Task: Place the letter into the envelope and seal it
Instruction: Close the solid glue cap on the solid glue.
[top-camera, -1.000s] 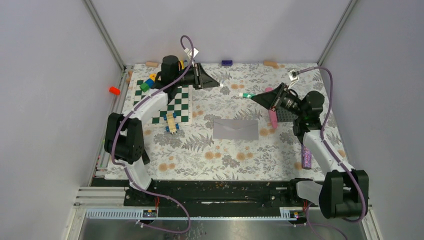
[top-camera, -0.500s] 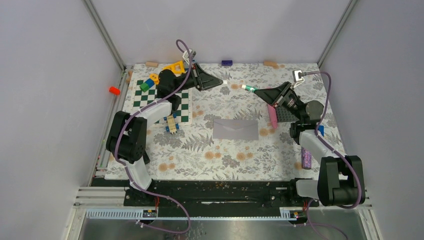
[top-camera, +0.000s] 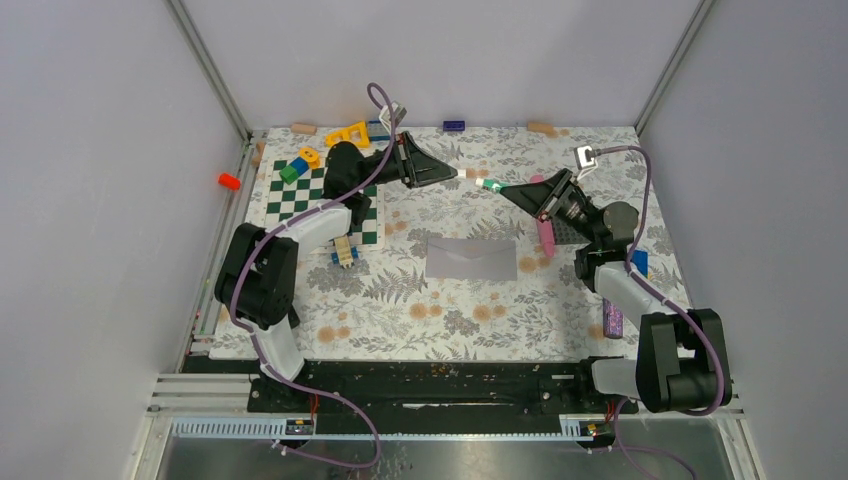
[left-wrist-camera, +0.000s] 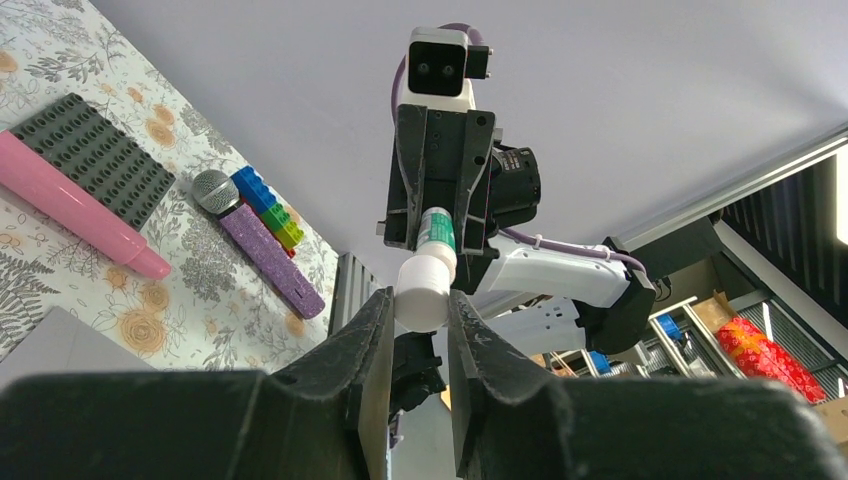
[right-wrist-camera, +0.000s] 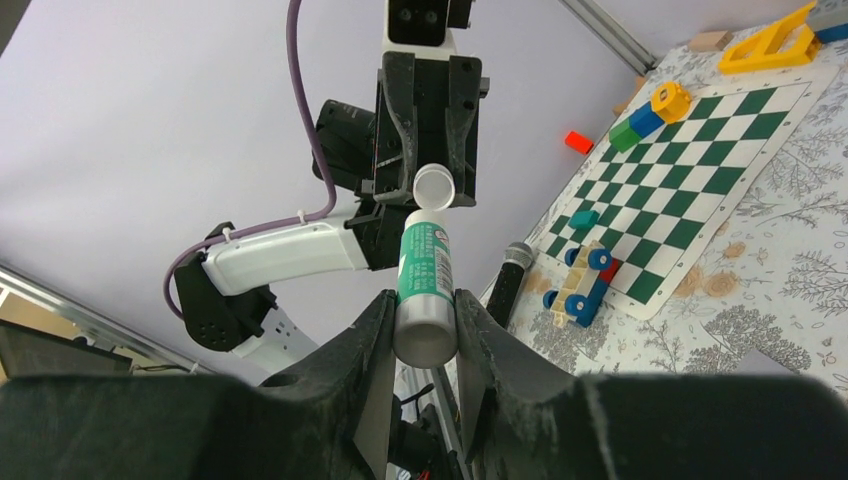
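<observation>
The pale grey envelope (top-camera: 472, 258) lies flat mid-table, flap folded down; a corner of it shows in the left wrist view (left-wrist-camera: 50, 345). No separate letter is in view. My right gripper (top-camera: 503, 189) is raised above the table and shut on a green-and-white glue stick (right-wrist-camera: 425, 270). My left gripper (top-camera: 452, 175) faces it, its fingers closed on the stick's white cap (left-wrist-camera: 422, 295). The cap is off the tube (left-wrist-camera: 437, 228). Both grippers (left-wrist-camera: 420, 300) (right-wrist-camera: 425, 305) hang behind the envelope.
A pink cylinder (top-camera: 545, 235) and the dark studded plate (top-camera: 570, 232) lie right of the envelope. A purple microphone (top-camera: 613, 318) lies at the right. A chessboard (top-camera: 325, 205), a toy car (top-camera: 344, 247) and loose blocks (top-camera: 292, 171) are at the left.
My left gripper has swung right, still holding the glue stick's cap. My right gripper has shifted slightly, keeping the stick pointed at the left gripper. The envelope has not moved.
</observation>
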